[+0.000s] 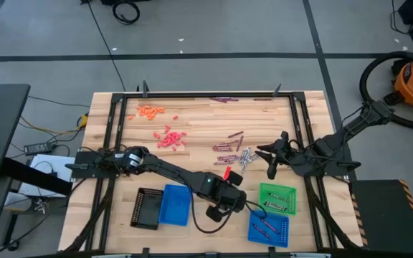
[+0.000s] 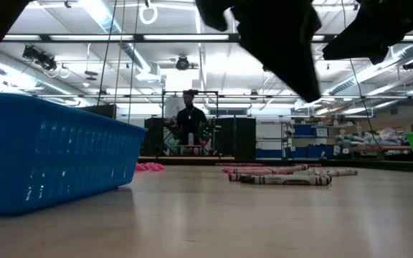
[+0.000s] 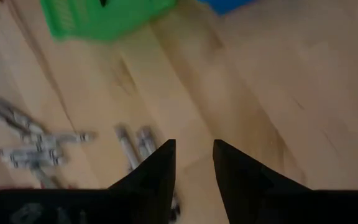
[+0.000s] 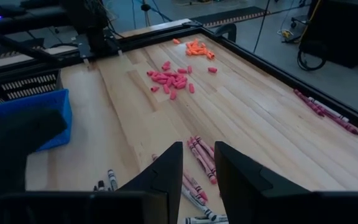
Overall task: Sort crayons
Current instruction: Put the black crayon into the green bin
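The erasers and crayons lie in loose groups on the wooden table: orange [image 1: 150,111] and pink-red [image 1: 169,138] erasers, purple [image 1: 228,147] and silver-grey [image 1: 246,158] crayons. More purple ones lie along the far edge [image 1: 224,99]. My left gripper [image 1: 236,188] hangs open above bare wood, just on the near side of the silver-grey crayons [image 3: 132,142], its fingers [image 3: 160,163] slanting down with nothing between them. My right gripper [image 1: 269,154] hovers open to the right of the purple crayons [image 4: 201,155] and points toward the table's far left. It holds nothing.
A black tray [image 1: 147,208] and a blue tray [image 1: 174,204] sit near the front edge. A green tray [image 1: 277,197] and a smaller blue tray [image 1: 269,229] with a few crayons stand at the front right. A dark frame [image 1: 113,122] rims the table. A person [image 2: 190,118] stands far behind.
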